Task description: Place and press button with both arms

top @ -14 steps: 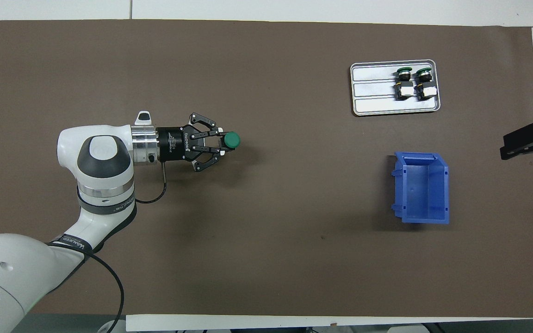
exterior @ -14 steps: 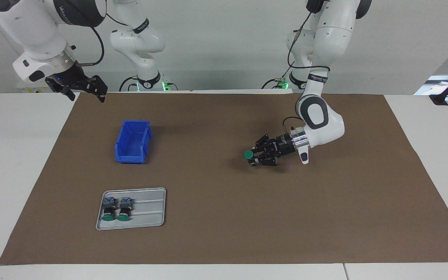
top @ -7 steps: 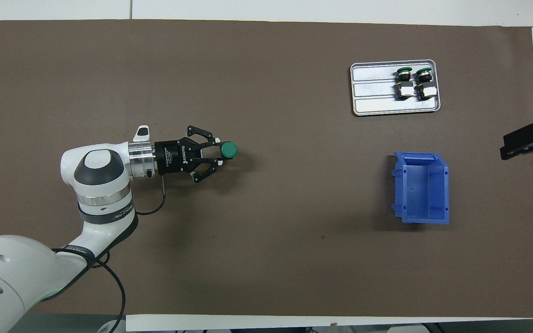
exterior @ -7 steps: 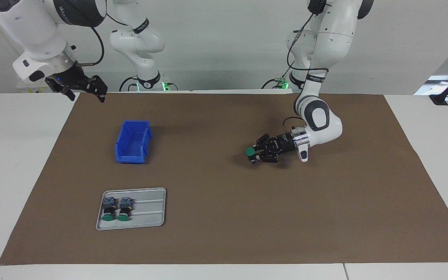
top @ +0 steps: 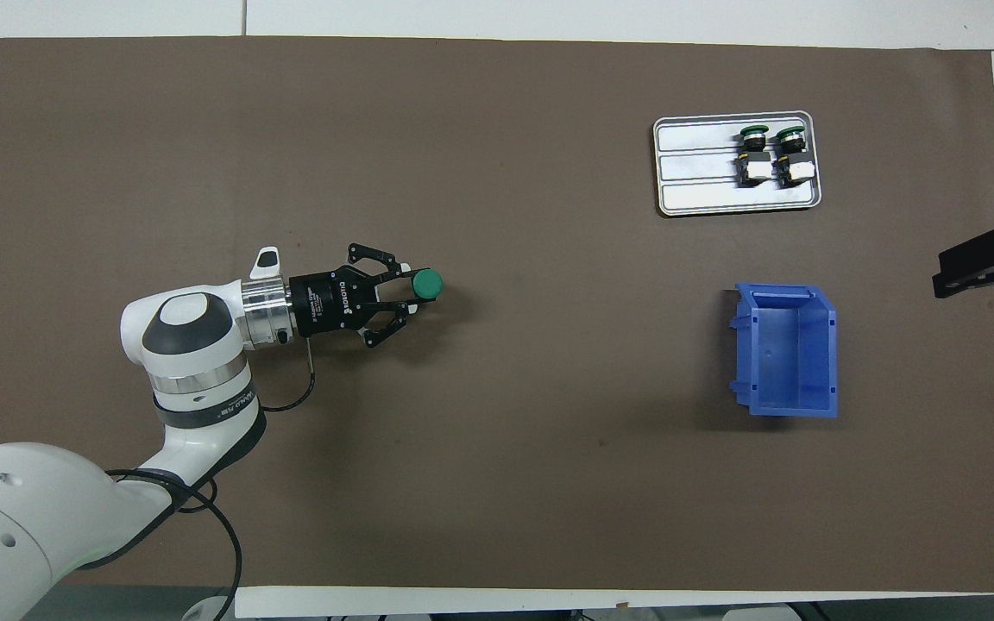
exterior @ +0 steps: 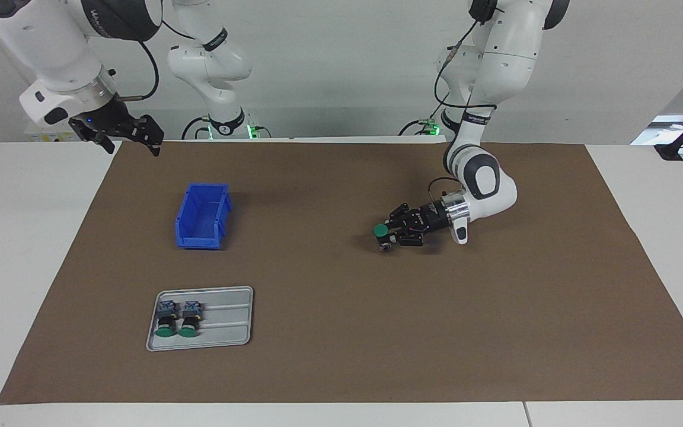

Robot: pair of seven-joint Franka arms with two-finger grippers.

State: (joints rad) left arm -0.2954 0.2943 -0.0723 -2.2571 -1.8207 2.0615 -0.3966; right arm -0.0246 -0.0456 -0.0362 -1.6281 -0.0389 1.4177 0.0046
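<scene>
From across the table, the left gripper (exterior: 390,235) pinches the button (exterior: 382,232) low over the brown mat (exterior: 341,332), green cap up and body hanging below, near mid-table toward the left arm's end. The right gripper (exterior: 128,137) waits with fingers spread above the mat's edge by its base, well apart from the button.

From overhead, the left gripper (top: 406,295) lies level, pointing toward the right arm's end, the button (top: 427,283) at its tip. I count three buttons: one held, two in the grey tray (top: 695,185). One blue bin (top: 786,349).
</scene>
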